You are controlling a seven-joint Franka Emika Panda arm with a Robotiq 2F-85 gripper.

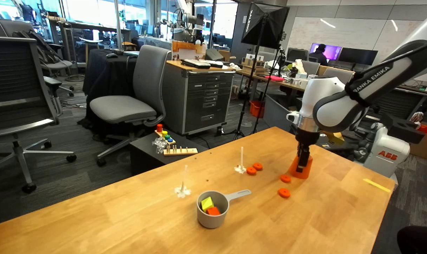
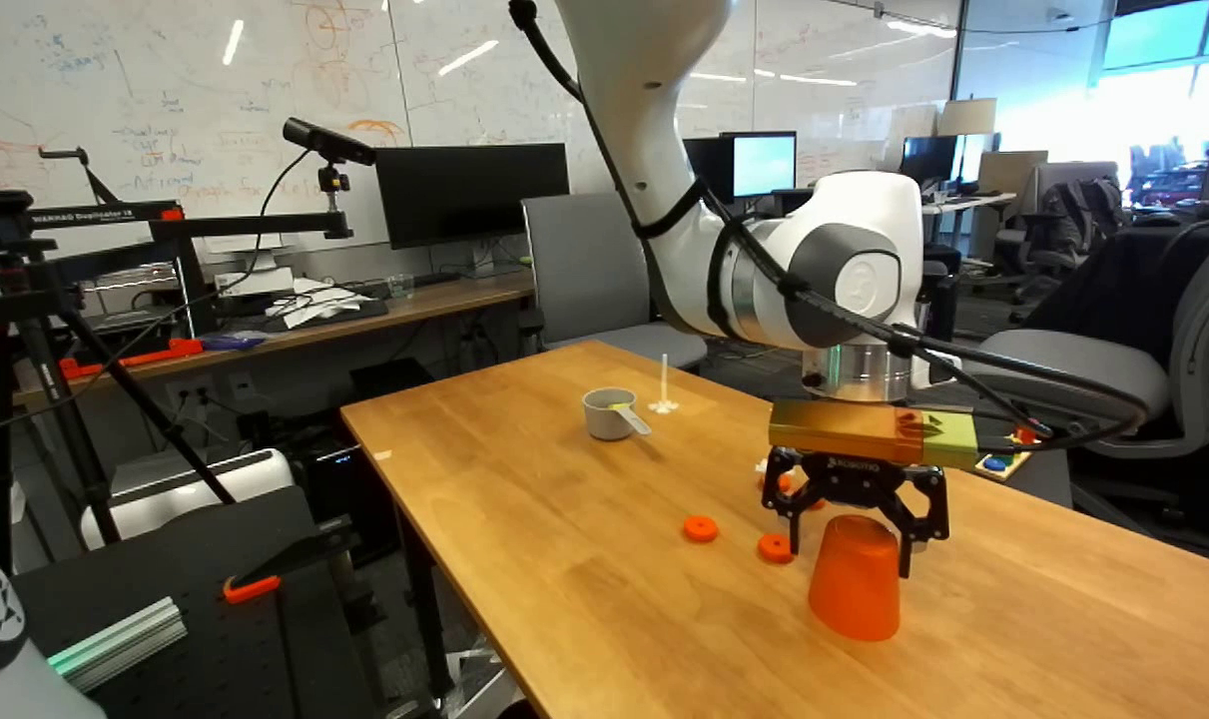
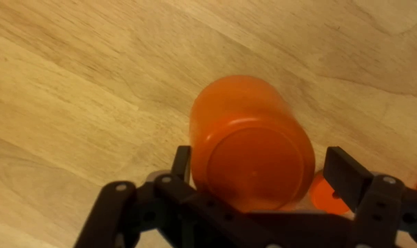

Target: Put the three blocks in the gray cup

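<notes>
The gray cup (image 1: 211,221) stands upright on the table, its handle out to one side; it also shows in an exterior view (image 2: 604,423). Inside it lie a yellow-green block (image 1: 207,203) and an orange-red block (image 1: 213,211). I see no third block; it is hidden or out of view. My gripper (image 2: 850,559) is away from the gray cup, open, with its fingers on either side of an upturned orange tapered cup (image 2: 857,589). In the wrist view (image 3: 259,150) the left finger is close against the orange cup (image 3: 254,162), and a gap shows at the right finger.
Several orange discs (image 1: 284,193) lie on the table (image 1: 326,218) between the orange cup and the gray cup. Two thin upright sticks (image 1: 242,158) on white blobs stand behind the gray cup. A yellow strip (image 1: 376,185) lies near the table's edge.
</notes>
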